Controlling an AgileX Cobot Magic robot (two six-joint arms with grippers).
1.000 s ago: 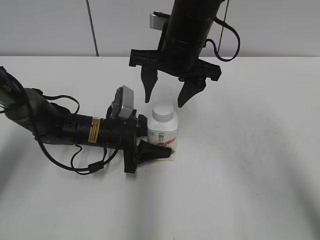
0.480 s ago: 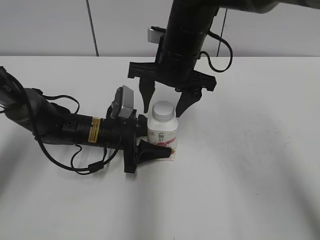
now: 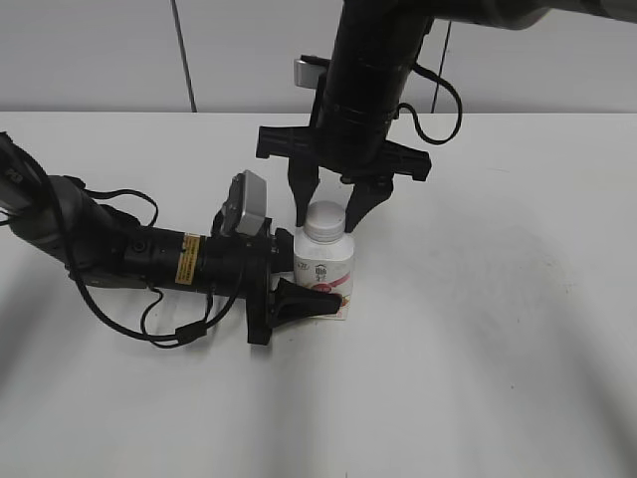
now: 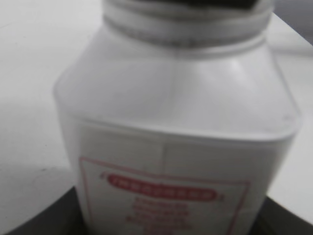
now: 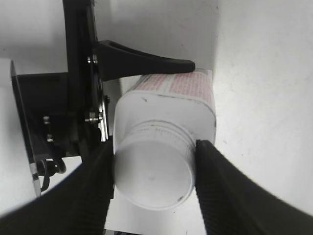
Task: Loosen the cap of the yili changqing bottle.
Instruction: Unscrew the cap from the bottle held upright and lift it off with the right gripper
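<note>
Gripping the cap for a twist while the bottle is held at its base.

Nearest the camera, at centre-left of the exterior view, the left gripper (image 3: 299, 299) is clamped on the lower body of the yili changqing bottle (image 3: 325, 269), which stands upright on the white table (image 3: 498, 349) at mid-frame. Behind and above it, the right gripper (image 3: 326, 209) straddles the cap (image 3: 324, 221); in the right wrist view its fingers (image 5: 215, 186) sit at both sides of the cap (image 5: 154, 174), narrowed to contact or nearly so. To loosen cleanly, I judge it should squeeze squarely, then turn about the neck's axis without pulling sideways. The bottle's contents cannot be seen through the opaque plastic.
</note>
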